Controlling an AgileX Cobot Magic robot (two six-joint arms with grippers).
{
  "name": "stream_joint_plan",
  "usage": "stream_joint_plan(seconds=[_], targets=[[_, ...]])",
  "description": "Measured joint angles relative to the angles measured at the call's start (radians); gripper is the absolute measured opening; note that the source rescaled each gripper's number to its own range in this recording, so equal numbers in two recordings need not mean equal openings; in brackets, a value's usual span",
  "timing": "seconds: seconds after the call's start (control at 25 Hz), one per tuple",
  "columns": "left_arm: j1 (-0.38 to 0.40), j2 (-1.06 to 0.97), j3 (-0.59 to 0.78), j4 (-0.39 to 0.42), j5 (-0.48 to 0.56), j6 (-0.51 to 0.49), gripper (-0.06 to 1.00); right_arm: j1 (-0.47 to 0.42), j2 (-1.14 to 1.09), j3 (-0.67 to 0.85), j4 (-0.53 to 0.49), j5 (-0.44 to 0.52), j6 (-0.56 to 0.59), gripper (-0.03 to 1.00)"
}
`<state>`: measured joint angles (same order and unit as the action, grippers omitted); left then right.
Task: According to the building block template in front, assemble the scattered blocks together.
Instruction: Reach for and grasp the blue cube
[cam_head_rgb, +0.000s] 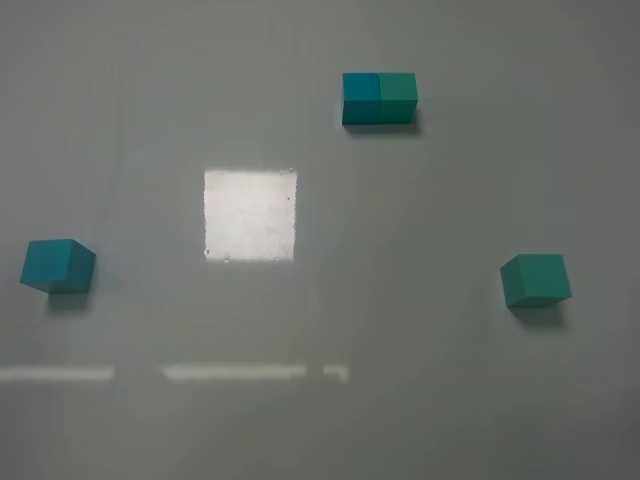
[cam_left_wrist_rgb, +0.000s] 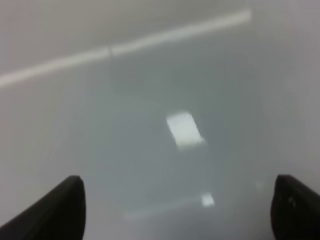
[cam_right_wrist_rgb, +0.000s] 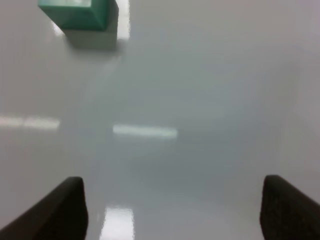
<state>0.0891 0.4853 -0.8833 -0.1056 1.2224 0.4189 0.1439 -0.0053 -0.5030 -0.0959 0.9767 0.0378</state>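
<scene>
The template is a bar of a blue-teal cube and a sea-green cube joined side by side, at the far side of the grey table, right of centre. A loose blue-teal block sits at the left. A loose sea-green block sits at the right; it also shows in the right wrist view, well ahead of the fingers. My left gripper is open and empty over bare table. My right gripper is open and empty. Neither gripper shows in the exterior high view.
The grey glossy table carries a bright square light reflection near the middle and pale reflected stripes nearer the front. Nothing else stands on it.
</scene>
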Motion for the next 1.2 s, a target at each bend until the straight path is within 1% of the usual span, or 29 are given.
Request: stream_joint_plan(seconds=[0.08, 0.2, 0.24, 0.32, 0.4, 0.56, 0.72, 0.84, 0.96, 1.2], targets=[[-0.003, 0.072, -0.064, 0.006, 0.001, 0.058, 0.75, 0.000, 0.000, 0.000, 0.000, 0.000, 0.000, 0.67], [-0.038, 0.185, -0.149, 0.059, 0.002, 0.109, 0.75, 0.000, 0.000, 0.000, 0.000, 0.000, 0.000, 0.67], [-0.060, 0.226, -0.174, 0.085, 0.002, 0.125, 0.75, 0.000, 0.000, 0.000, 0.000, 0.000, 0.000, 0.67], [-0.117, 0.310, -0.237, 0.144, 0.002, 0.143, 0.75, 0.000, 0.000, 0.000, 0.000, 0.000, 0.000, 0.67], [-0.203, 0.390, -0.290, 0.213, 0.001, 0.163, 0.75, 0.000, 0.000, 0.000, 0.000, 0.000, 0.000, 0.67], [-0.352, 0.540, -0.378, 0.310, 0.000, 0.222, 0.74, 0.000, 0.000, 0.000, 0.001, 0.000, 0.000, 0.67], [-0.475, 0.652, -0.397, 0.405, -0.001, 0.248, 0.75, 0.000, 0.000, 0.000, 0.001, 0.000, 0.000, 0.67], [-0.540, 0.707, -0.397, 0.444, -0.002, 0.280, 0.75, 0.000, 0.000, 0.000, 0.001, 0.000, 0.000, 0.67], [-0.576, 0.743, -0.397, 0.459, -0.002, 0.333, 0.75, 0.000, 0.000, 0.000, 0.001, 0.000, 0.000, 0.67], [-0.588, 0.794, -0.397, 0.469, -0.005, 0.421, 0.75, 0.000, 0.000, 0.000, 0.001, 0.000, 0.000, 0.67]])
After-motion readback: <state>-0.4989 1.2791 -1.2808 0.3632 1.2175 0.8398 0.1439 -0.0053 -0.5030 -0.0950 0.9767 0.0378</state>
